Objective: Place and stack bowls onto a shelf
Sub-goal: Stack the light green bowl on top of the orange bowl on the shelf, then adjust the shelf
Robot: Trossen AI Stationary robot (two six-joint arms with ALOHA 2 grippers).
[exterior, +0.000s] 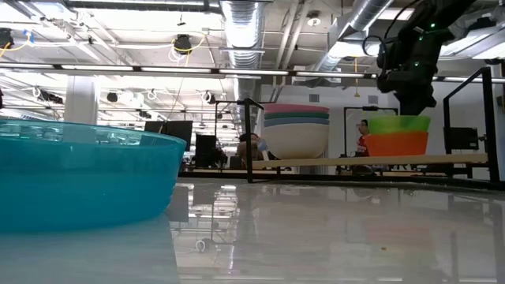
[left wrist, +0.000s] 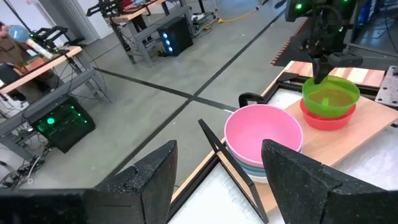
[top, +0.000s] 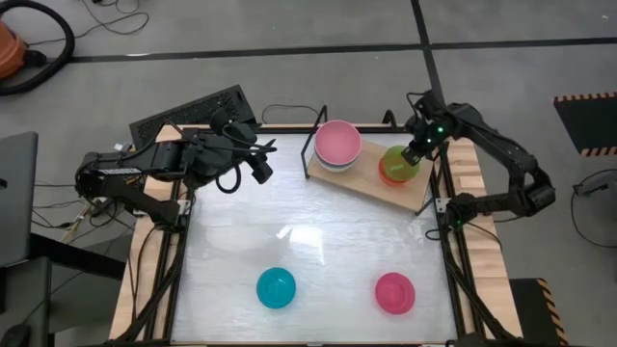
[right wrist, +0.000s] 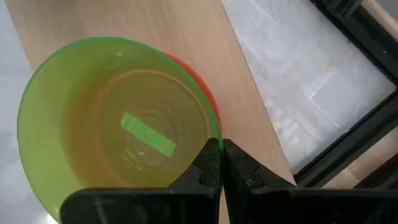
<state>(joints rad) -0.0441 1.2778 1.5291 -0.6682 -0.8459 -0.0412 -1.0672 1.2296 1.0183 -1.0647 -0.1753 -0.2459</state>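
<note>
The light-wood shelf (top: pixel 415 193) stands at the table's far right. On it a pale pink bowl (top: pixel 337 142) tops a teal and a white bowl (exterior: pixel 296 140). Beside that stack, the lime green bowl (top: pixel 395 161) sits inside the orange-red bowl (exterior: pixel 397 144). My right gripper (top: pixel 416 151) is above the green bowl and shut on its rim. My left gripper (top: pixel 260 169) hangs open over the table's far left, touching nothing. A bright blue bowl (top: pixel 276 287) and a deeper pink bowl (top: pixel 394 292) rest on the tabletop near its near edge. My right gripper pinches the lime green bowl's rim (right wrist: pixel 211 134) on the side toward the table's right edge, one finger (right wrist: pixel 205 165) inside the bowl and one outside. The fingers come from above, pointing down. The green bowl sits nested in the orange-red bowl on the shelf.
The shelf's black wire legs (top: pixel 310 145) rise at its left end, and a black frame post (exterior: pixel 491 126) stands right of the green bowl. Wooden rails (top: pixel 477 241) border the white tabletop (top: pixel 318 241). A keyboard (top: pixel 193 111) lies beyond the far left corner.
</note>
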